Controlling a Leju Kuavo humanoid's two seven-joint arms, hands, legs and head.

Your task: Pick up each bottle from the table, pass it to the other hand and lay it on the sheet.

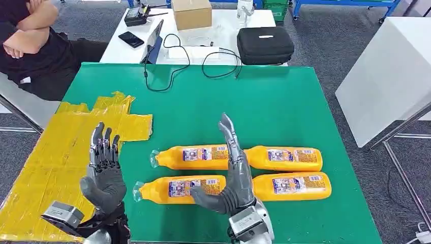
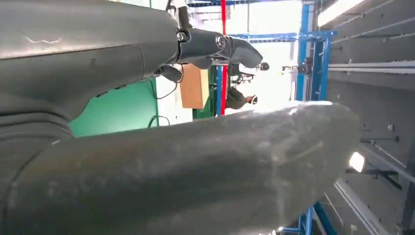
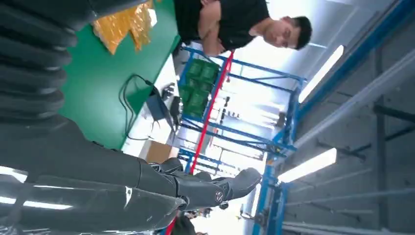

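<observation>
Four orange bottles lie on their sides in the lower middle of the head view, two rows of two on the green worktop (image 1: 284,96), caps pointing left. None is on the yellow sheet (image 1: 61,152) yet, which covers the left side of the frame, so the job looks to be at its very start.

The right robot hand (image 1: 235,170) stands edge-up over the gap between the left and right pairs, fingers straight and spread, thumb out to the left, holding nothing. The left robot hand (image 1: 104,168) is raised over the sheet's edge, palm up towards the camera, fingers apart, also empty.

The step in hand, as I judge it, is the first pick. The lower left bottle (image 1: 180,189) sits just beside the right thumb, and the upper left bottle (image 1: 195,157) lies behind the fingers; either is a fair first choice. The lower right bottle (image 1: 292,185) and upper right bottle (image 1: 284,158) lie to the other side of the hand.

To do it well, I would bring the hand down across the belly of one bottle, not the narrow neck, and close around the label so it cannot roll. The rows lie close together, so the fingers should slip between them without nudging the neighbour. Leave one end free for the left hand to take at the handover.
</observation>
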